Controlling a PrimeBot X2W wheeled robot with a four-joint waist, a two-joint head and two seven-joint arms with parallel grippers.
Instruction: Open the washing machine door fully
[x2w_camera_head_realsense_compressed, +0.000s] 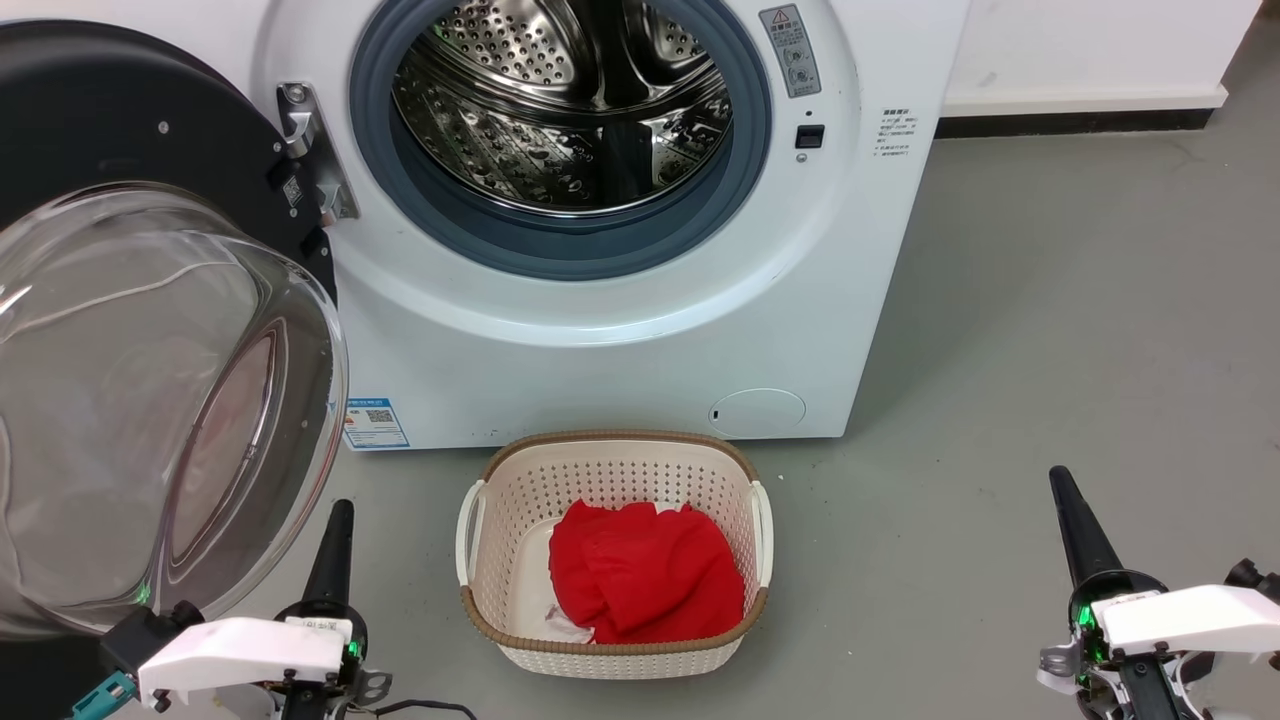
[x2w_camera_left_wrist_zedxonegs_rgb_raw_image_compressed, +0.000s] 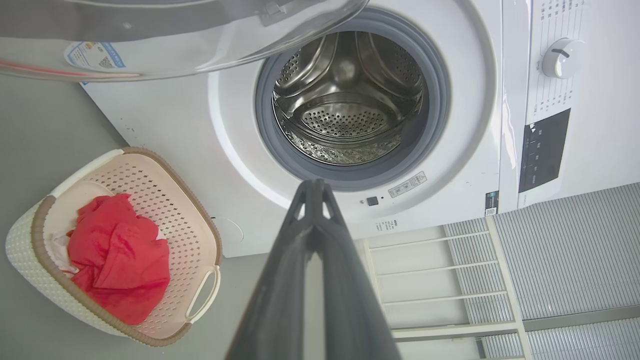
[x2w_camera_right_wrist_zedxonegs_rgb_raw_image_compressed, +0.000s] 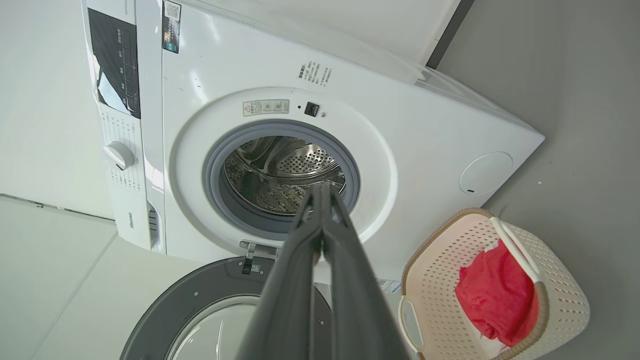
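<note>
- The left gripper (x2w_camera_head_realsense_compressed: 340, 515) rises from the lower left of the head view, its white wrist below it. Its fingers (x2w_camera_left_wrist_zedxonegs_rgb_raw_image_compressed: 300, 280) are pressed together and point up towards the washing machine (x2w_camera_head_realsense_compressed: 620, 340).
- The right gripper (x2w_camera_head_realsense_compressed: 1062, 485) stands at the lower right over the bare floor (x2w_camera_head_realsense_compressed: 1050, 330), tilted slightly inwards. Its fingers (x2w_camera_right_wrist_zedxonegs_rgb_raw_image_compressed: 295, 280) also meet at the tips and hold nothing.
- The washing machine door (x2w_camera_head_realsense_compressed: 150, 380) is swung out on its hinge (x2w_camera_head_realsense_compressed: 310, 150) to the robot's left, leaving the steel drum (x2w_camera_head_realsense_compressed: 570, 110) and grey gasket (x2w_camera_head_realsense_compressed: 560, 250) open to view.
- The door's left part is cut off by the edge of the head view, and its glass bowl (x2w_camera_left_wrist_zedxonegs_rgb_raw_image_compressed: 175, 35) blurs whatever lies behind it.
- In the head view the left fingers sit just beside the bowl's lower rim. The left wrist view shows their tips apart from the glass.
- The right gripper is well apart from the door.
- A cream basket (x2w_camera_head_realsense_compressed: 610, 470) holding a red cloth (x2w_camera_head_realsense_compressed: 645, 575) sits on the floor in front of the machine, between the two grippers.
</note>
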